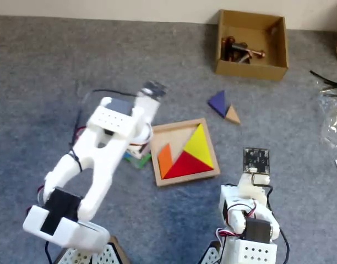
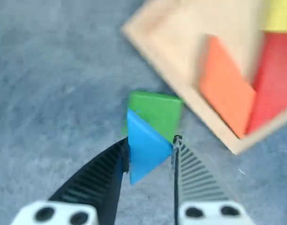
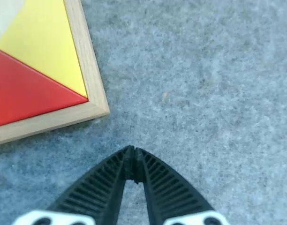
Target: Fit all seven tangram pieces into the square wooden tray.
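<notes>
The square wooden tray [image 1: 212, 144] holds a yellow triangle [image 1: 199, 144], a red triangle [image 1: 188, 164] and an orange parallelogram [image 1: 165, 159]. My left gripper [image 2: 150, 143] is shut on a light blue triangle [image 2: 146, 150] just off the tray's left edge [image 2: 181, 93], over a green piece [image 2: 155, 112] on the carpet. That green piece [image 1: 140, 161] peeks out under the left arm [image 1: 102, 159]. A dark blue triangle [image 1: 218, 103] and a small tan triangle [image 1: 232, 114] lie together beyond the tray. My right gripper [image 3: 133, 152] is shut and empty, over carpet near the tray's corner [image 3: 94, 108].
A cardboard box [image 1: 251, 69] with metal parts stands at the back right. Cables and clear plastic [image 1: 333, 121] lie at the right edge. The right arm's base [image 1: 248, 231] sits at the front, below the tray. Grey carpet covers the table.
</notes>
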### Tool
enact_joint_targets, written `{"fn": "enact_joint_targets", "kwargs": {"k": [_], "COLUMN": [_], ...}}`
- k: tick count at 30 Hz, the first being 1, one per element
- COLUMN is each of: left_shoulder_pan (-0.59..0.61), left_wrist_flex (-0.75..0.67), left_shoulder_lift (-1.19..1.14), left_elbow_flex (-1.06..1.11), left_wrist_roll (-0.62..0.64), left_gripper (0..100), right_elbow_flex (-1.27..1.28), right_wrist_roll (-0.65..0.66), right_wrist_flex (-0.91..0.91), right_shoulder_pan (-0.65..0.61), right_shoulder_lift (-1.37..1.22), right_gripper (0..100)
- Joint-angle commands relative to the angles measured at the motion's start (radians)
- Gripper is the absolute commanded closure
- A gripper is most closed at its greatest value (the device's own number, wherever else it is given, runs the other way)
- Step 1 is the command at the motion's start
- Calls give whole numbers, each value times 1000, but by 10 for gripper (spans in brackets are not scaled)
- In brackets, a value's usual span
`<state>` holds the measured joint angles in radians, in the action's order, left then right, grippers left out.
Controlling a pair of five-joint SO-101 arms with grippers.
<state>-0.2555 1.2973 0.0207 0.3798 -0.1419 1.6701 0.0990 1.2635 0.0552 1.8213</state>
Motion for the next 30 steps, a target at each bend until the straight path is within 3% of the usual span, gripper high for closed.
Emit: {"fn": "enact_joint_targets", "kwargs": {"k": [1,9,13,27,30], "left_shoulder_pan": [-90,-168,-222,-242,-282], "left_wrist_flex": [38,28,-48,-216,-281], "left_shoulder_lift": [16,10,8,7,8], "left_elbow_flex": [-79,-147,-139,-133,-91], "left_wrist_roll": [-40,-37,-31,333,351], "left_gripper": [995,995,995,995,995], "right_elbow_flex": [114,114,114,114,114], "right_wrist_roll": [-11,-11,-11,-11,-11], "right_wrist_flex": [-16,-16,-16,-16,-16], "right_shoulder_pan": [-16,-16,-16,-16,-16], "right_shoulder_lift": [15,15,15,15,15], "right_gripper": [994,994,994,994,994]}}
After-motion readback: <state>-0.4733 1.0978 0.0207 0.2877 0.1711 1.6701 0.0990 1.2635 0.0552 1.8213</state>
